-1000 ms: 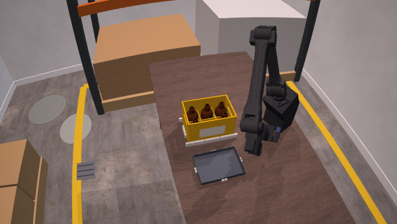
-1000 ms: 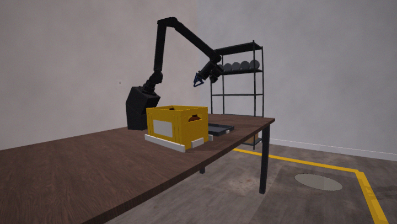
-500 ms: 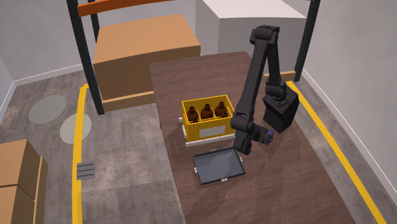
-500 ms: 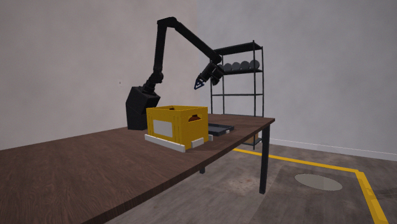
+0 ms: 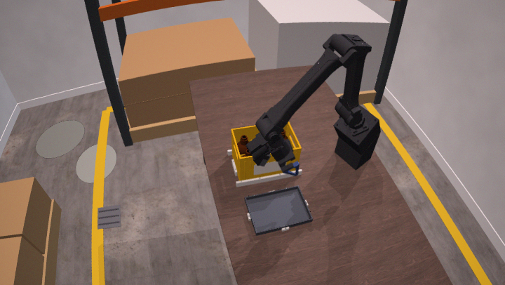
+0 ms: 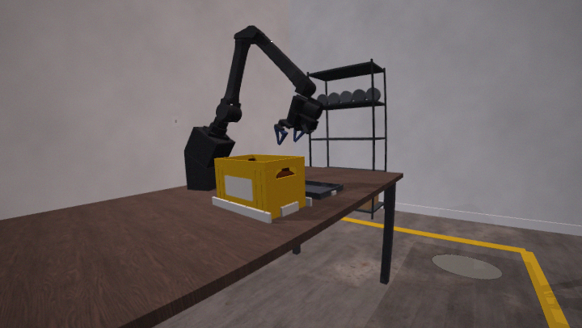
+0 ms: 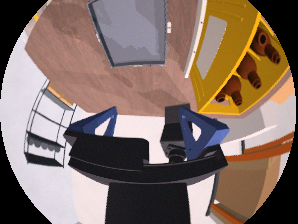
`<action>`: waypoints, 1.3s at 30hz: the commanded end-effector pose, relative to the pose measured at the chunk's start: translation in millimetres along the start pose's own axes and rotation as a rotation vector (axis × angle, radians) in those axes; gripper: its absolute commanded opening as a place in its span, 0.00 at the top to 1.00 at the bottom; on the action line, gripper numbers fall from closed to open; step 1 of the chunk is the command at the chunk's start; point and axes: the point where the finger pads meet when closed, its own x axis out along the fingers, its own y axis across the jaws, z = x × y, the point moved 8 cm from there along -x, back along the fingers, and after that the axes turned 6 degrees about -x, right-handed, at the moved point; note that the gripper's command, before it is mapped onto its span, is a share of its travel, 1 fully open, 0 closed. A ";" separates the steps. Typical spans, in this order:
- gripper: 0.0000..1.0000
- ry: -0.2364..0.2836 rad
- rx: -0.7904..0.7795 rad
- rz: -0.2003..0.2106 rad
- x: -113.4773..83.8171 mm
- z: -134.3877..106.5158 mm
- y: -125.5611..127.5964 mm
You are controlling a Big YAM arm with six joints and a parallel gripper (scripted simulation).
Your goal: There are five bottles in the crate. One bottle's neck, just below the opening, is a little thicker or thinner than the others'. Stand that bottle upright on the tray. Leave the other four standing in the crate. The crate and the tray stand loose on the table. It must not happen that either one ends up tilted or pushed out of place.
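A yellow crate [image 5: 245, 171] [image 6: 260, 185] [image 7: 248, 22] stands on the brown table [image 5: 353, 229] [image 6: 122, 228] and holds brown bottles [image 5: 243, 141] [image 7: 252, 64]. The arm hides most of them in the top view. One bottle [image 6: 284, 174] shows through the crate's handle hole. A dark grey tray [image 5: 278, 210] [image 6: 322, 188] [image 7: 131, 23] lies empty just in front of the crate. My gripper [image 5: 292, 169] [image 6: 288, 137] [image 7: 148, 109] has blue fingers. It is open and empty, well above the crate's edge on the tray side.
White stop blocks [image 5: 261, 181] [image 6: 240, 208] lie around the crate's foot. The arm's black base [image 5: 357, 137] stands on the table to the right of the crate. A black shelf rack [image 6: 346, 106] stands beyond the table's far edge.
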 end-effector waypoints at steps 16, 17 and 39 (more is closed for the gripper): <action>0.00 -0.478 0.703 0.053 -42.5 -15.9 -235.0; 0.00 -0.490 0.719 0.053 -43.9 -18.5 -240.3; 1.00 -0.512 0.730 0.052 -45.7 -20.7 -246.7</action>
